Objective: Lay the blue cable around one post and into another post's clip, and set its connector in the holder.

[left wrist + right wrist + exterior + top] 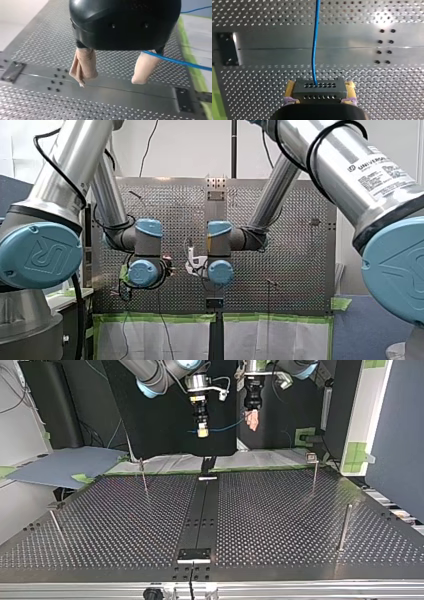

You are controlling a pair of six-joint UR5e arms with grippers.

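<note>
the perforated bench (280,510) carries thin upright posts (344,527) near its left and right edges. both arms hang above the bench's far edge as seen in the top view. the right end effector (320,86), with yellow pads, is clenched on the black connector (319,93). the blue cable (314,50) runs from the connector to the left end effector (110,80), whose beige fingers (83,66) stand released, wide apart. the cable crosses the base of one finger.
</note>
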